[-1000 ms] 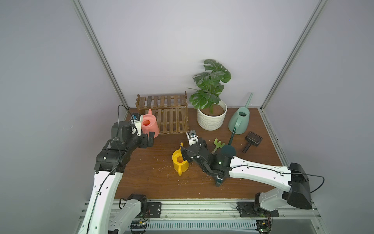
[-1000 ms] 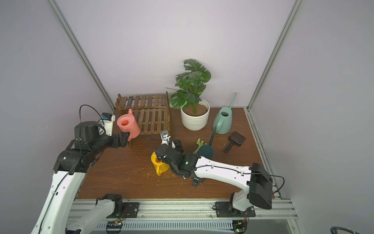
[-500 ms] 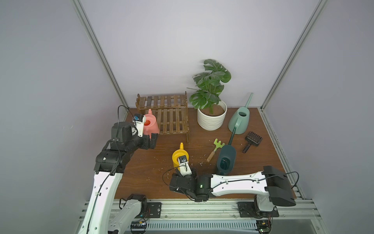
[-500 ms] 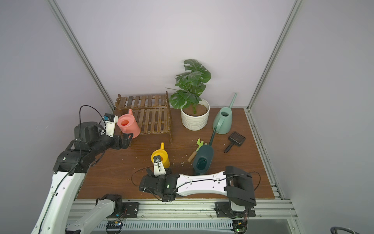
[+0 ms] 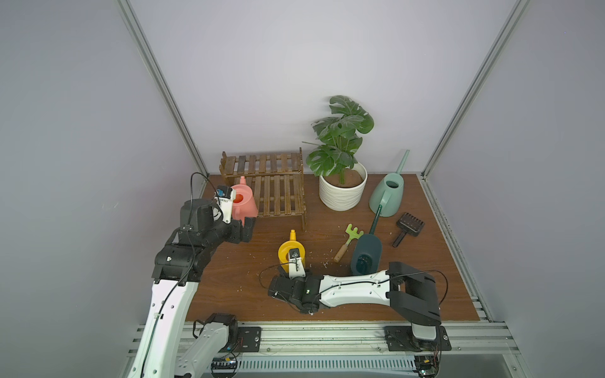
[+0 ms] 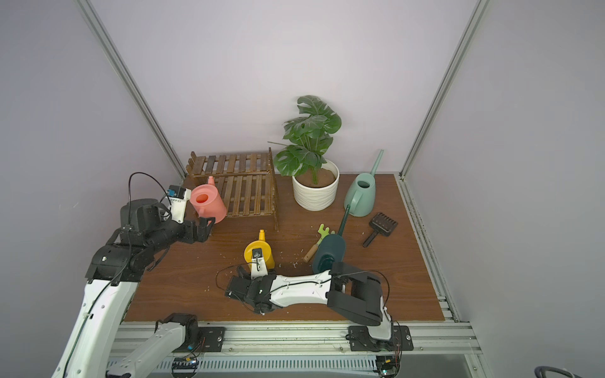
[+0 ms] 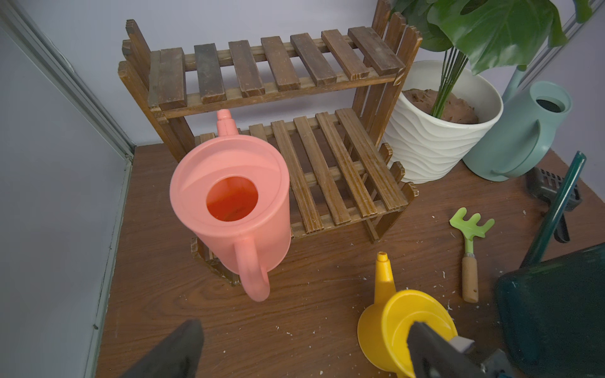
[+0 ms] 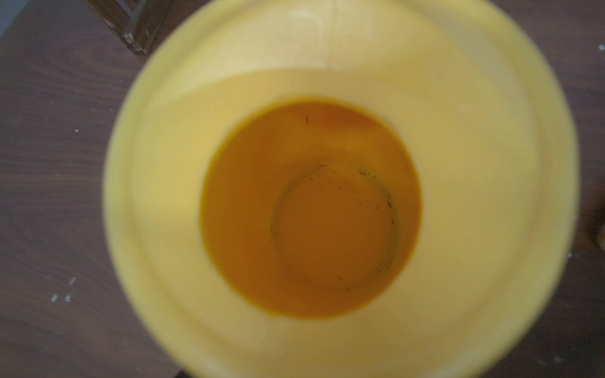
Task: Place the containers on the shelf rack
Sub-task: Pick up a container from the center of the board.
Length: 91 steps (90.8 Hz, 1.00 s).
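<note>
The pink can (image 5: 242, 203) (image 7: 229, 203) stands upright at the left front corner of the shelf rack's (image 5: 271, 183) (image 7: 327, 163) lower tier. My left gripper (image 5: 247, 229) (image 7: 304, 356) hangs open just in front of its handle, holding nothing. The yellow can (image 5: 289, 252) (image 8: 327, 196) stands on the table and fills the right wrist view from above. My right gripper (image 5: 292, 270) is at its near side, fingers hidden. The dark teal can (image 5: 366, 253) stands right of it. At the back right stands the mint-green can (image 5: 388, 194).
A white ribbed pot with a leafy plant (image 5: 342, 193) stands right of the rack. A green hand rake (image 5: 348, 240) lies between the yellow and dark teal cans, and a black brush (image 5: 407, 227) lies to their right. My right forearm (image 5: 357, 288) lies low across the table's front. Crumbs dot the wood.
My right arm swung from beside the yellow can round to the table's front, and its gripper now sits at the can's near side with narrower jaws. The left arm barely moved.
</note>
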Each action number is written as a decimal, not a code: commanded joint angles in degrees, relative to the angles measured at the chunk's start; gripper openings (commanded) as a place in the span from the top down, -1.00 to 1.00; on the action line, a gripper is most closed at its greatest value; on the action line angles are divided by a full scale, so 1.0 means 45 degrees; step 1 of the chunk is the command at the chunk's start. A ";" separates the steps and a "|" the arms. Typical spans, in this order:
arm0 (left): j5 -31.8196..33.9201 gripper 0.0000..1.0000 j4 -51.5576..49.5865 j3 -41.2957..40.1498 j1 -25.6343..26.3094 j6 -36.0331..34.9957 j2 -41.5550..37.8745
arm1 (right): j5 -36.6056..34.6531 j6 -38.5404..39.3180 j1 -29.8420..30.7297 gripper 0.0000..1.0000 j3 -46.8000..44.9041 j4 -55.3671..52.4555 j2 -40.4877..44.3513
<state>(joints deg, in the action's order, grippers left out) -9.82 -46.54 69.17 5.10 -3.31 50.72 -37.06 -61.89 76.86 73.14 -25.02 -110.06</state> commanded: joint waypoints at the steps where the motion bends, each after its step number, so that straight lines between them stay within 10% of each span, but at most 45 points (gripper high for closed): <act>1: 0.0106 -1.00 -0.0164 -0.0190 0.0057 -0.0143 -0.0157 | -0.0443 0.0174 -0.0106 -0.16 -0.0007 0.0250 -0.0014; 43: -0.0019 -1.00 -0.0136 -0.0220 -0.0104 -0.0087 -0.0007 | -0.0183 0.0758 -0.0074 0.82 0.0025 -0.0371 0.0824; 91: -0.0278 -1.00 -0.0145 0.0617 -0.0621 0.0302 0.0351 | -0.0344 0.0904 0.0866 1.00 0.1245 -0.3557 0.3118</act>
<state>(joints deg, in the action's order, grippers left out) -10.17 -46.78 69.49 3.33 -2.52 52.16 -35.31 -57.67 80.44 75.85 -35.97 -98.39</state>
